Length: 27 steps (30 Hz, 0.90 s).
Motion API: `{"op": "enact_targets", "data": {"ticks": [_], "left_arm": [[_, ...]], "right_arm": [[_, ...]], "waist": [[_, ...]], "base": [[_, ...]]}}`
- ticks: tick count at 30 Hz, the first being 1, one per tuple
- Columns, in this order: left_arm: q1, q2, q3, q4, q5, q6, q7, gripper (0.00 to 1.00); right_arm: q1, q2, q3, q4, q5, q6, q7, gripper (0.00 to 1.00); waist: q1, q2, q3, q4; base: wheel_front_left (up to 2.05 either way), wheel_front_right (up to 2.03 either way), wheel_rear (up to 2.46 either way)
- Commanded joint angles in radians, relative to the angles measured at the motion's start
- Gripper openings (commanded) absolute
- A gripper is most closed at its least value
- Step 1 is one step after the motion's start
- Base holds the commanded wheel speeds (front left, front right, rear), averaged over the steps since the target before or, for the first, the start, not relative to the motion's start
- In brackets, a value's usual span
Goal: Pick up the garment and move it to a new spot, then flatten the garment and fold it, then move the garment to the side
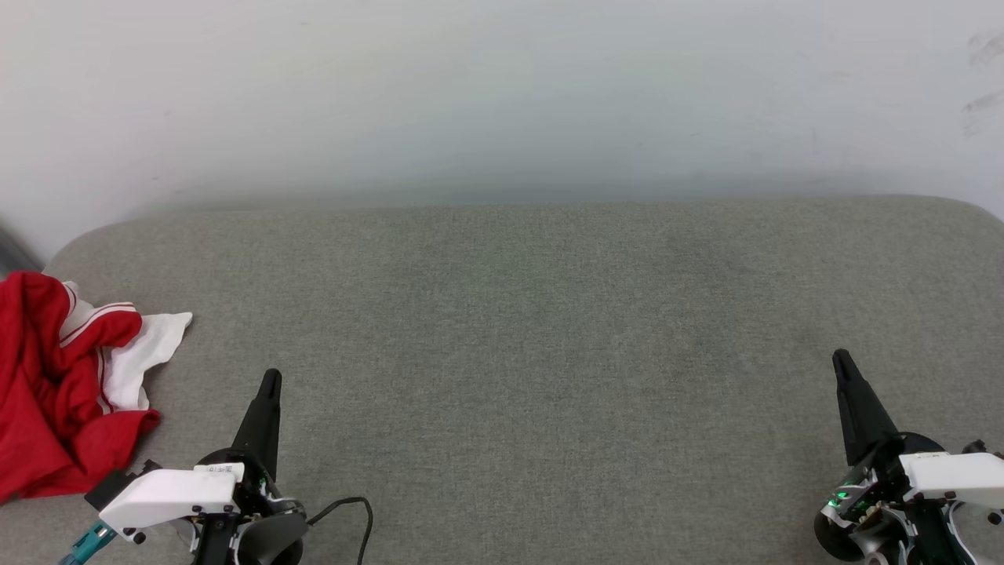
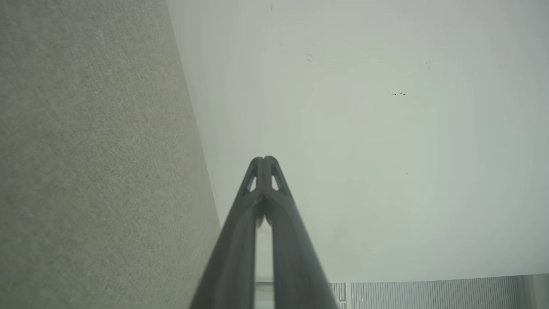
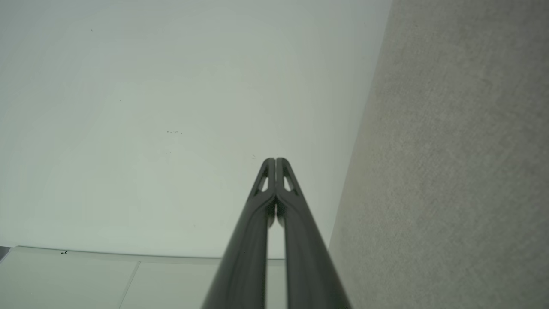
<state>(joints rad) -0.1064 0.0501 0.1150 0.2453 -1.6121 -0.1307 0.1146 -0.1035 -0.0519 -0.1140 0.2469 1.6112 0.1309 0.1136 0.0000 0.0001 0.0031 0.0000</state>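
The garment [image 1: 55, 384], a red shirt with white sleeve ends and striped trim, lies crumpled at the far left of the grey cushioned surface [image 1: 549, 329], partly cut by the frame edge; its lettering is hidden in the folds. My left gripper [image 1: 269, 378] hovers at the lower left, just right of the garment and apart from it, fingers shut and empty. The same left gripper [image 2: 265, 159] shows its tips pressed together. My right gripper [image 1: 841, 357] hovers at the lower right, far from the garment. Its tips [image 3: 275, 161] are shut with nothing between them.
A pale wall [image 1: 502, 94] rises right behind the cushion's back edge. A black cable [image 1: 353, 510] loops by the left wrist. The cushion's corners round off at the far left and far right.
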Motion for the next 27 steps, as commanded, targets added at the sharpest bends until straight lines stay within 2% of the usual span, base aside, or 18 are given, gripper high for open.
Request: {"op": "enact_targets", "data": {"ticks": [1, 23, 24, 27], "left_arm": [[-0.005, -0.002, 0.001, 0.0, -0.002, -0.003, 0.002, 0.0], [-0.005, -0.002, 0.001, 0.0, -0.002, -0.003, 0.002, 0.0], [0.001, 0.0, -0.001, 0.003, 0.0, 0.0, 0.0, 1.0], [0.002, 0.0, -0.013, 0.006, 0.0, 0.0, -0.008, 1.0]], "right_arm": [[-0.012, 0.003, 0.001, 0.001, 0.004, 0.0, 0.0, 0.0], [-0.012, 0.003, 0.001, 0.001, 0.004, 0.0, 0.0, 0.0], [0.002, 0.0, 0.0, 0.002, 0.0, 0.0, 0.0, 1.0], [0.007, 0.0, 0.004, 0.002, -0.005, 0.0, -0.005, 1.0]], "waist": [[0.0, -0.0001, 0.0, 0.0], [0.0, -0.0001, 0.0, 0.0], [0.0, -0.0001, 0.0, 0.0], [0.0, -0.0001, 0.0, 0.0]], "base": [[0.0, 0.0, 0.0], [0.0, 0.0, 0.0], [0.0, 0.0, 0.0], [0.0, 0.0, 0.0]]}}
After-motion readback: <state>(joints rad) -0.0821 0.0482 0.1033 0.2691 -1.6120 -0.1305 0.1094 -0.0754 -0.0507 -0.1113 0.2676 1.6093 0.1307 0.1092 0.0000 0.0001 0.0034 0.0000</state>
